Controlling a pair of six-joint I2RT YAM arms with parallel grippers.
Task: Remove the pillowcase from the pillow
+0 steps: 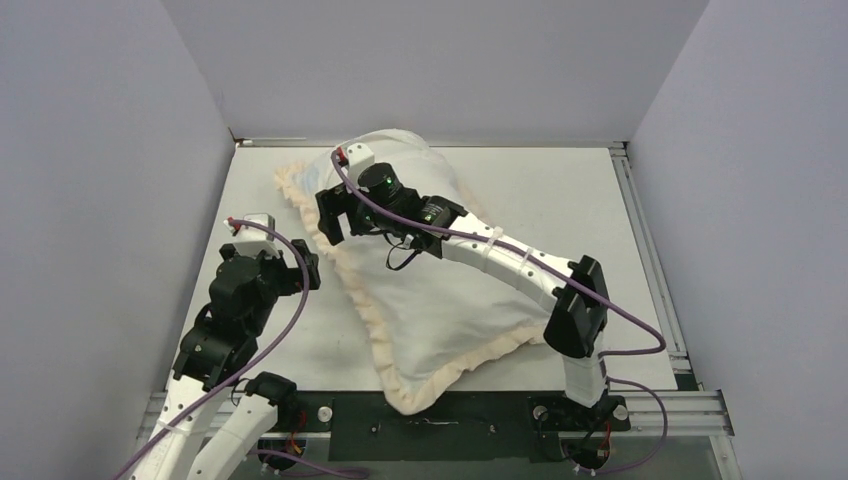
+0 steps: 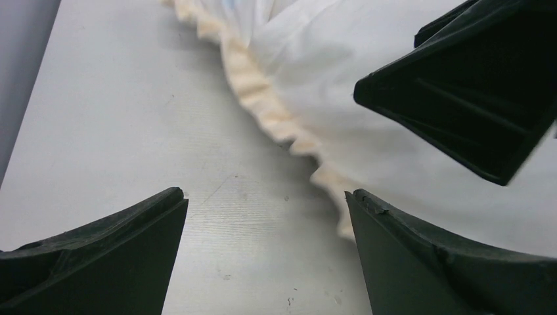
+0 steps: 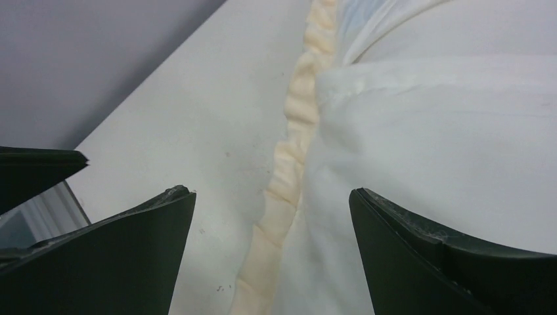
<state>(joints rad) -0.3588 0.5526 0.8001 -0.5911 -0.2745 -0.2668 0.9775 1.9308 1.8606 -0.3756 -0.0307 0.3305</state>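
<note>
The pillowcase point(image 1: 440, 300) lies white face up across the table, stuffed and plump, its cream frill point(image 1: 362, 312) running down its left edge. The pillow is inside it; only a plump white bulge point(image 1: 405, 150) shows at the far end. My right gripper point(image 1: 332, 215) is open and empty, hovering over the frill point(image 3: 295, 131) on the case's upper left edge, jaws astride it point(image 3: 272, 191). My left gripper point(image 1: 305, 268) is open and empty above bare table point(image 2: 266, 197), just left of the frill point(image 2: 263, 98). The dark grey face is hidden.
The table point(image 1: 560, 200) has grey walls on the left, back and right. A metal rail point(image 1: 450, 410) runs along the near edge. One right finger point(image 2: 473, 98) shows in the left wrist view, close to my left gripper.
</note>
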